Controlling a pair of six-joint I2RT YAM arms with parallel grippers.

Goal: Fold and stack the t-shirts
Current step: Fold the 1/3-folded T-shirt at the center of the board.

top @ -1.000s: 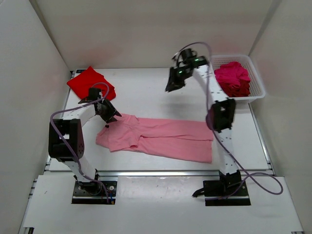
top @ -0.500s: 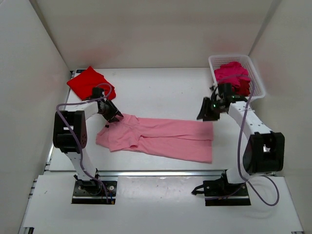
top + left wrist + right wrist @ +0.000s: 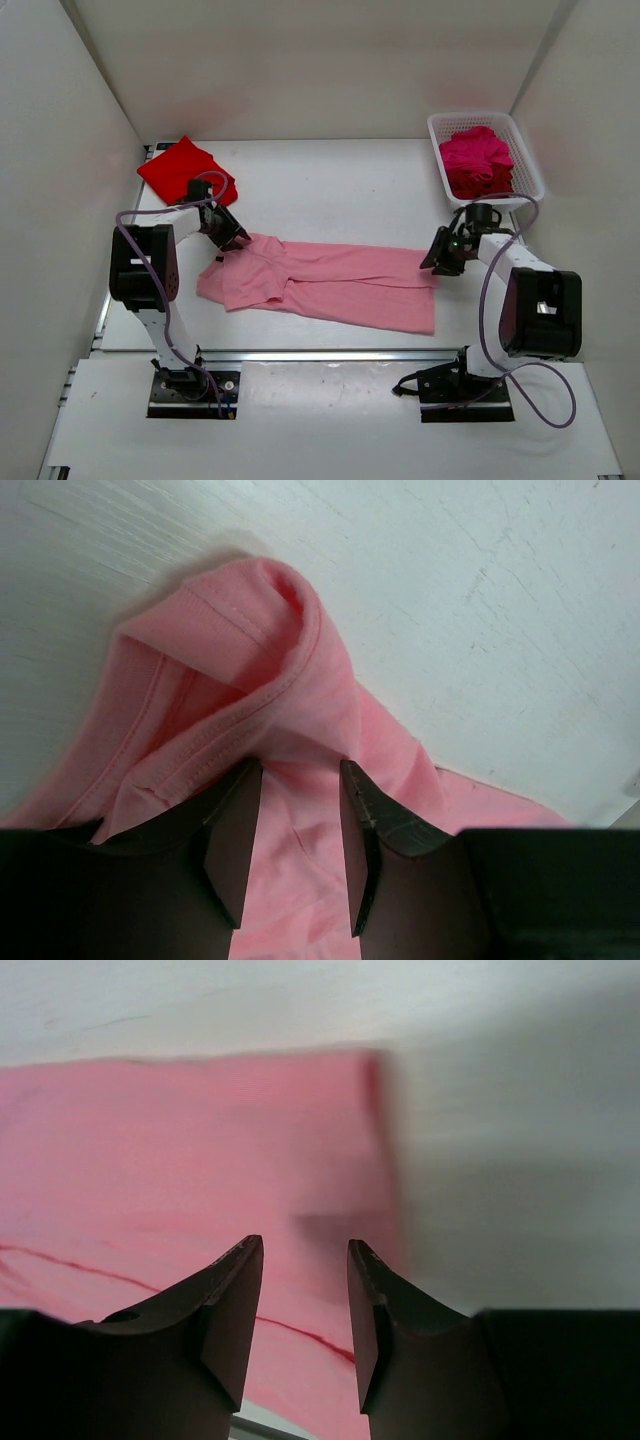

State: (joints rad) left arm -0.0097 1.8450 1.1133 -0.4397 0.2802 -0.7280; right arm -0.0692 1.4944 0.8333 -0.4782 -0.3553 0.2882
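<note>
Left pincer (image 3: 300,768) gapes at pink t-shirt (image 3: 340,285) collar, right pincer (image 3: 303,1243) over hem.

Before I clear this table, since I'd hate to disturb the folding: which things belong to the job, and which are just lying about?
Job: pink t-shirt folded lengthwise mid-table; bright red t-shirt folded at the far left; magenta t-shirt bundled at the far right.
Lying about: white lattice basket, which only holds the magenta cloth.

The white bench (image 3: 330,190) carries a light pink t-shirt (image 3: 330,285) folded lengthwise, a folded bright red t-shirt (image 3: 180,168) and a white lattice basket (image 3: 527,160).
</note>
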